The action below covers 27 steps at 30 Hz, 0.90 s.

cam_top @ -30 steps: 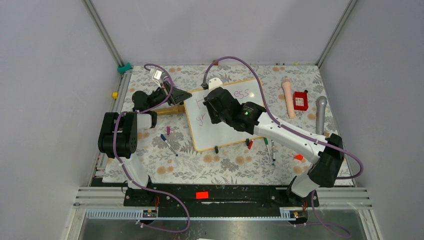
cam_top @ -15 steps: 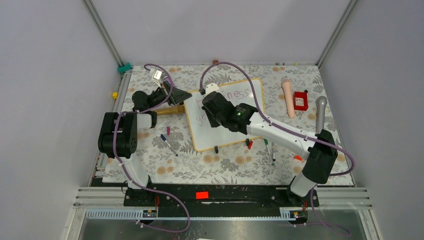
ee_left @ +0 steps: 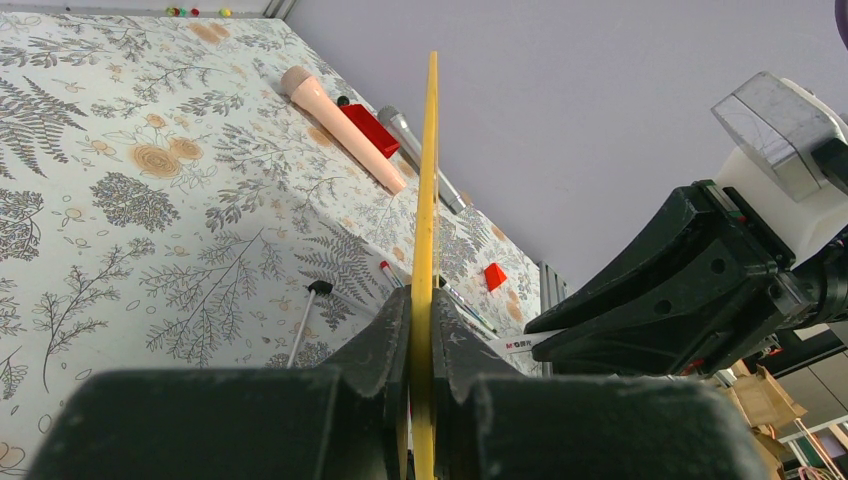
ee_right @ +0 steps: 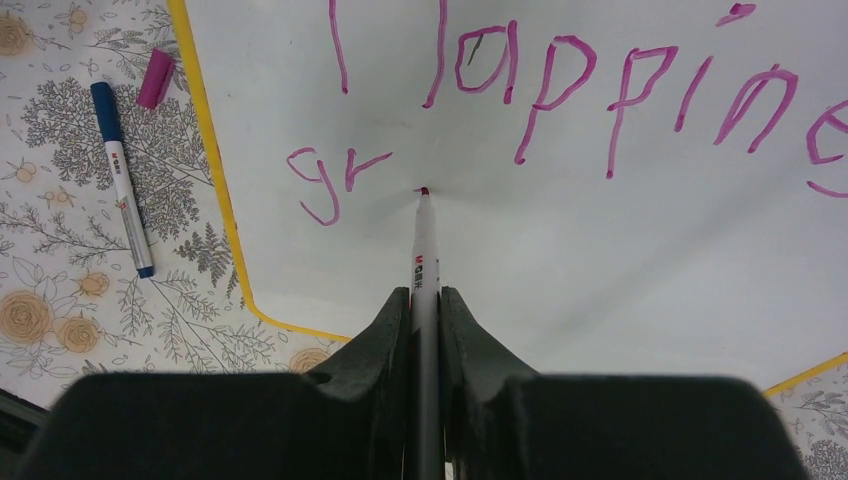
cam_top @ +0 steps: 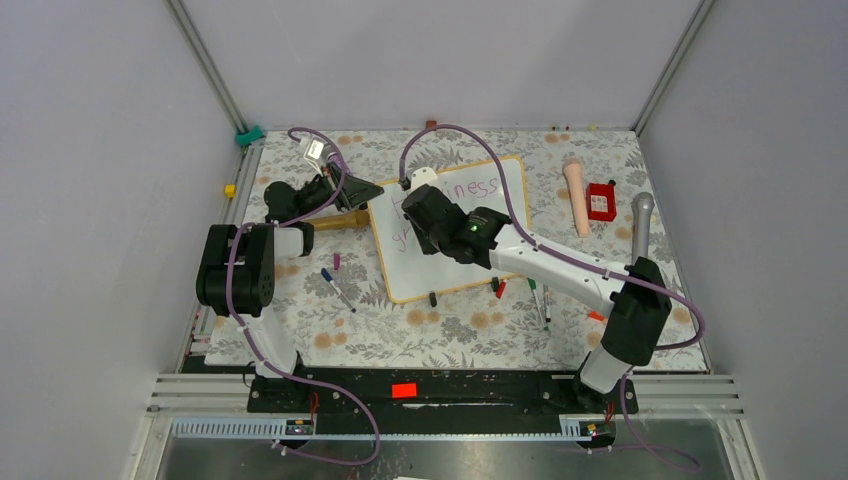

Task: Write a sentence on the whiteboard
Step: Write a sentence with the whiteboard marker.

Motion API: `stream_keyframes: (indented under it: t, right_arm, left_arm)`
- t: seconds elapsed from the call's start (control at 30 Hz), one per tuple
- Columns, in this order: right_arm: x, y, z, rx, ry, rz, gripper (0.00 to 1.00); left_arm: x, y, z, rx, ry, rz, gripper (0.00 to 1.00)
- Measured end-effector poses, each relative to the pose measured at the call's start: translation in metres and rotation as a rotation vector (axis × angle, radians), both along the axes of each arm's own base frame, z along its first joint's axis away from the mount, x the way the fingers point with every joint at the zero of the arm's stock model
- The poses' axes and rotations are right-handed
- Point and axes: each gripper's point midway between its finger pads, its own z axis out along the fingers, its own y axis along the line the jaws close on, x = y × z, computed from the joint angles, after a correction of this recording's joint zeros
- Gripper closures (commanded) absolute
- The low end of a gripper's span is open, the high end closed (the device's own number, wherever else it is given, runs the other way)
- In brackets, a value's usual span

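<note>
My right gripper (ee_right: 424, 300) is clamped on a white-barrelled marker (ee_right: 424, 250), which runs straight out ahead between the jaws. Its pink tip is touching the whiteboard (ee_right: 600, 250) just to the right of the "gr" that begins the second line. Above the tip I read the sentence (ee_right: 560, 80) so far: "Happine" in pink-magenta, running off the right edge of the wrist view. The overhead view shows "ness" further along the top line. Left of the tip, past the board's yellow rim, a blue-capped marker (ee_right: 121, 175) lies on the floral table cover (ee_right: 60, 230), with a loose magenta cap (ee_right: 156, 79) just beyond it.

My left gripper (ee_left: 422, 330) is closed on the board's yellow edge, seen edge-on and standing straight up out of the jaws. From overhead this gripper (cam_top: 345, 195) sits at the board's left corner.

Further out, to the right of the board in the overhead view, I see a peach cylinder (cam_top: 576, 193), a red block (cam_top: 601, 201) and a grey microphone-shaped item (cam_top: 640, 225). On my near side of the board lie green and red markers (cam_top: 535, 292).
</note>
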Motion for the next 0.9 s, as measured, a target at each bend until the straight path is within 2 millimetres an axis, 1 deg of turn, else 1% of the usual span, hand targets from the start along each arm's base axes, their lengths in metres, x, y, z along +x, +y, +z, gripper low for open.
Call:
stream_keyframes:
  t: [0.2,0.4,0.6,0.9]
  right_arm:
    - [0.000,0.000,0.000,-0.001,-0.001,-0.002,1.00]
    - [0.003,0.006,0.005,0.009,-0.006,0.001,1.00]
    - [0.003,0.007,0.005,0.013,-0.001,0.008,1.00]
    - [-0.004,0.012,-0.003,0.024,0.037,0.037,1.00]
  left_arm:
    - [0.000,0.000,0.000,0.000,0.000,0.000,1.00]
    - [0.000,0.000,0.000,0.000,0.000,0.000,1.00]
    - [0.000,0.000,0.000,0.000,0.000,0.000,1.00]
    - [0.000,0.000,0.000,0.000,0.000,0.000,1.00]
